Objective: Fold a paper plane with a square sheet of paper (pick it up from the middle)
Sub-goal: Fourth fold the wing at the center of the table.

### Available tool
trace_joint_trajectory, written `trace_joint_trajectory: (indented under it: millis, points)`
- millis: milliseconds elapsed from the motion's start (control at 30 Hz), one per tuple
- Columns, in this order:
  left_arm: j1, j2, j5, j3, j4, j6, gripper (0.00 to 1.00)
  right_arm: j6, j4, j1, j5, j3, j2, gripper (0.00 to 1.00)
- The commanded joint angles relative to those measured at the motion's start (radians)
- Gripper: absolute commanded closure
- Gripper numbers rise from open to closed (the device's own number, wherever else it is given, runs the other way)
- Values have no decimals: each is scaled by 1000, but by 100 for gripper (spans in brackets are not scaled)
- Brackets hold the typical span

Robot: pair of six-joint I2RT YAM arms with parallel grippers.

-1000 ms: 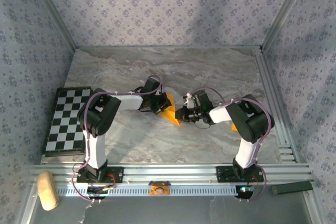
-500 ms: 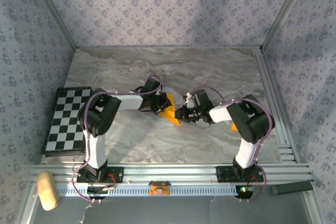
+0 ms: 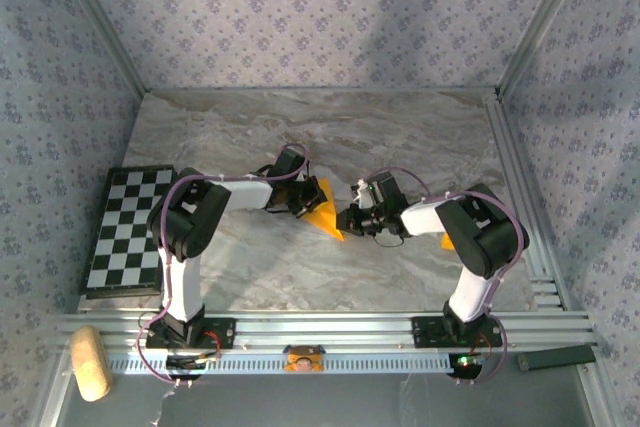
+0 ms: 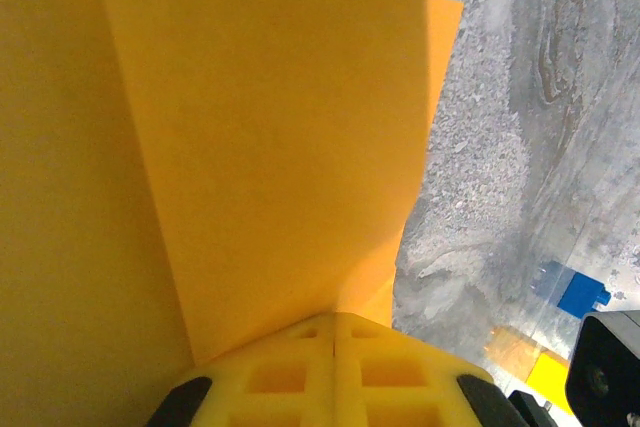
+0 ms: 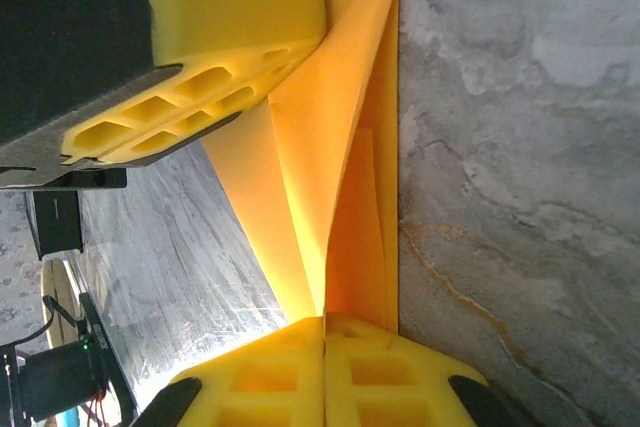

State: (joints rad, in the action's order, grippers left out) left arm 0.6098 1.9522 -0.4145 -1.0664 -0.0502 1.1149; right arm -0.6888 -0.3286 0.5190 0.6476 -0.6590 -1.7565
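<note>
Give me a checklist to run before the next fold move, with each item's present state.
1. Left gripper shut on paper: ok.
2. Right gripper shut on paper: ok.
3. The two grippers not touching each other: ok.
4. Paper free of tears where visible: ok.
5. Paper's edge clear of table: cannot tell.
6. Board well away from paper: ok.
</note>
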Motion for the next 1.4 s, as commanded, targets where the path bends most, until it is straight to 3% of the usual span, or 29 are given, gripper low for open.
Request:
trace_joint_trajectory:
  millis: [0, 200, 633, 1033, 1267, 1367]
  points:
    - [0, 37, 54, 9, 43, -18, 98, 26, 133, 3, 0, 42, -8, 93]
    - [-1, 37, 55, 10, 41, -16, 98, 17, 141, -1, 18, 44, -7, 89]
    - [-3, 39, 59, 16, 38, -13, 98, 50, 203, -8, 24, 49, 12, 93]
    - [-8, 40, 56, 23, 30, -10, 98, 53, 242, -13, 42, 55, 42, 89]
    - [-8, 40, 54, 24, 24, -8, 98, 101, 272, -10, -11, 56, 35, 93]
    - [-8, 40, 53, 25, 24, -8, 99, 106, 280, -3, -32, 53, 59, 87]
